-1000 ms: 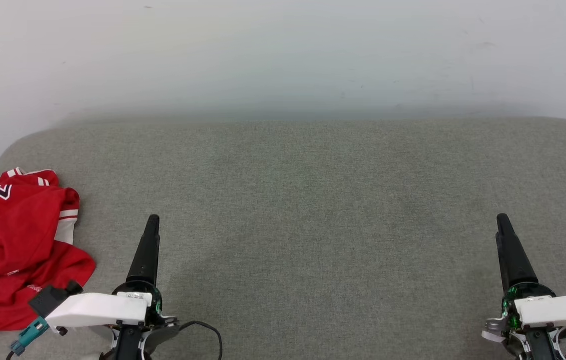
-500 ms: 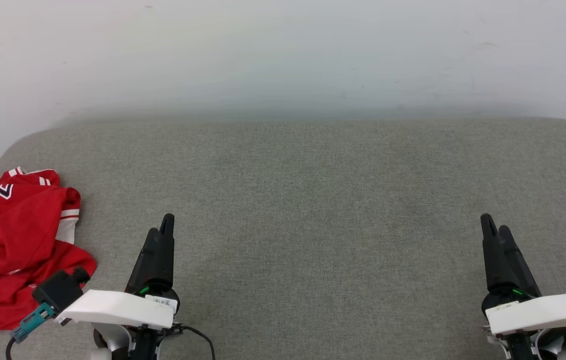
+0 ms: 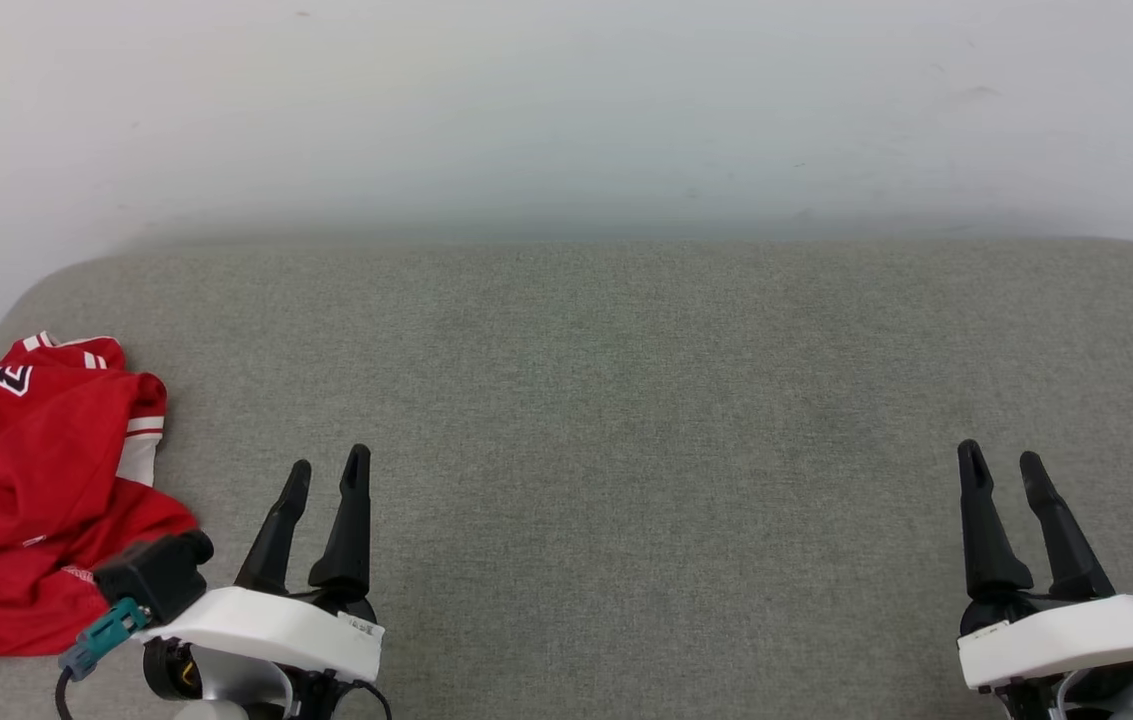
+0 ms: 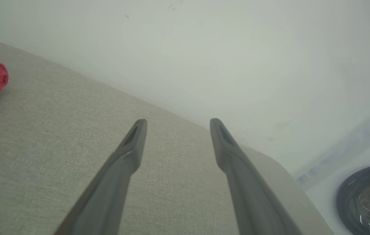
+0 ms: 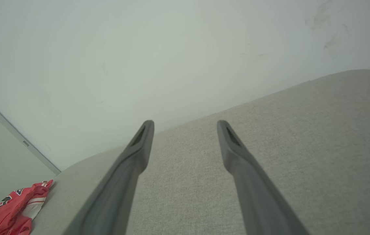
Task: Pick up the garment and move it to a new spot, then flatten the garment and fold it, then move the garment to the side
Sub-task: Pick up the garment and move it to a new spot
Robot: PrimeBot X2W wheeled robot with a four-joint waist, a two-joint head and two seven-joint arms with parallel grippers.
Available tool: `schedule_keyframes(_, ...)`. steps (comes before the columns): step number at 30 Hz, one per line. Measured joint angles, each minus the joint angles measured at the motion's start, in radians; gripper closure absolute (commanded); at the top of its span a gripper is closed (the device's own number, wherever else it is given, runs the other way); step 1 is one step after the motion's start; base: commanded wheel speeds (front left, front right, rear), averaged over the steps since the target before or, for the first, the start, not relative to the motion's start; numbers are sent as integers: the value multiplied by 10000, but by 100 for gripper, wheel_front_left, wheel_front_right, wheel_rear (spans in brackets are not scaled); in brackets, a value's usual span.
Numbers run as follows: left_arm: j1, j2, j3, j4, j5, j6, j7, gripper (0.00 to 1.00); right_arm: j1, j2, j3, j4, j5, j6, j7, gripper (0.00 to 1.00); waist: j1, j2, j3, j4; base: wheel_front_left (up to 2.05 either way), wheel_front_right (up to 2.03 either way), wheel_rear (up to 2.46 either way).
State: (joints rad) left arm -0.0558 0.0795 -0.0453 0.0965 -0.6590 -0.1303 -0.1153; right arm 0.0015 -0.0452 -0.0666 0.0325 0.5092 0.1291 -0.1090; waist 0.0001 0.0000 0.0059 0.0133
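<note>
Head view: crumpled red jersey [image 3: 26, 480], likely soft, light, is lying on grey fabric cushion [image 3: 626, 400]; bunched folds are offering hold; left gripper [image 3: 328, 460], right gripper [image 3: 1000, 454] are hovering spread, empty.

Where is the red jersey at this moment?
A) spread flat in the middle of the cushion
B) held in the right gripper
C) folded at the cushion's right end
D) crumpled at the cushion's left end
D: the red jersey lies bunched up at the left end of the grey cushion, to the left of the open left gripper.
</note>
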Motion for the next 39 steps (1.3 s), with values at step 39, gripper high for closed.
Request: schedule_keyframes(39,1,410,-803,21,4025,602,-949,0,353,-15,-40,-874,-3852,4,77,0,-1,0,50,171,0,0,0)
